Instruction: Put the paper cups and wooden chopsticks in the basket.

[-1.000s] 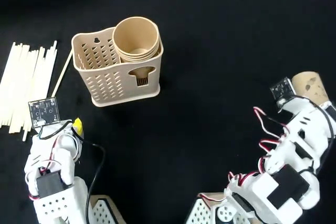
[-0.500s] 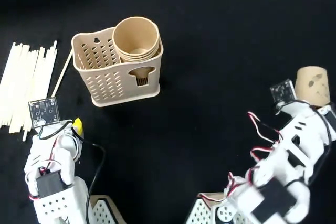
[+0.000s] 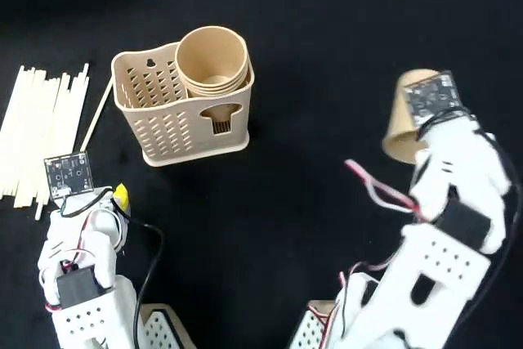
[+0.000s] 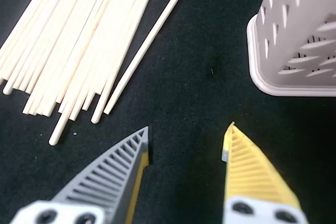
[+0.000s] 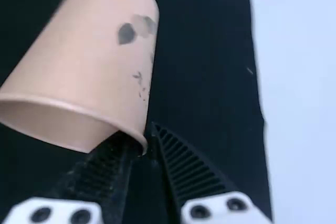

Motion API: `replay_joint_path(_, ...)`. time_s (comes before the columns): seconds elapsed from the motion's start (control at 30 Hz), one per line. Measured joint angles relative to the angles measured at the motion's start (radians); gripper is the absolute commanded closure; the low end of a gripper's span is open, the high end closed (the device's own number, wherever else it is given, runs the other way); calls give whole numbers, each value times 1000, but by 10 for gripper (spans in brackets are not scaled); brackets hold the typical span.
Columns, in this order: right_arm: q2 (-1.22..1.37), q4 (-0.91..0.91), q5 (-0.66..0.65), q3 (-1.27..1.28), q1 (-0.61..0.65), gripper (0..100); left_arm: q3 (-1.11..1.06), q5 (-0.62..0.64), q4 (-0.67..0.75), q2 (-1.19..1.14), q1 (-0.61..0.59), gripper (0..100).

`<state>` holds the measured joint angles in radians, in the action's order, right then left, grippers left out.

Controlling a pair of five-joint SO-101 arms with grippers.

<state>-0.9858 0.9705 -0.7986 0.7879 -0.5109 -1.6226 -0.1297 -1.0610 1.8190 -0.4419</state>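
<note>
Part of the job looks done: a stack of cups [image 3: 211,56] sits nested in one compartment of the basket [image 3: 176,132]; how many are in it is hard to count from above, perhaps three or four. One more paper cup [image 5: 79,77] is lifted off the desk [image 3: 327,55], tilted, its rim pinched between the closed jaws of the right tool [image 5: 147,145]. The basket lies well apart from that tool, so I judge the carry and the drop are yet to come. None of the chopsticks [image 4: 79,40] are in the basket. They lie loose on the desk just ahead of the left tool [image 4: 186,140], which hangs empty with its jaws apart, the basket's corner near its yellow side.
</note>
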Motion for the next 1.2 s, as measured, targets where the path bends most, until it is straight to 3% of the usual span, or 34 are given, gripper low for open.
replay_joint_path(0.27,-57,236,275,-287,281,987,0,0,0,0,0,770)
replay_joint_path(0.5,-48,325,417,-528,525,987,0,0,0,0,0,770)
replay_joint_path(0.8,242,494,454,-881,720,987,0,0,0,0,0,770)
replay_joint_path(1.2,736,652,454,-1295,809,987,0,0,0,0,0,770)
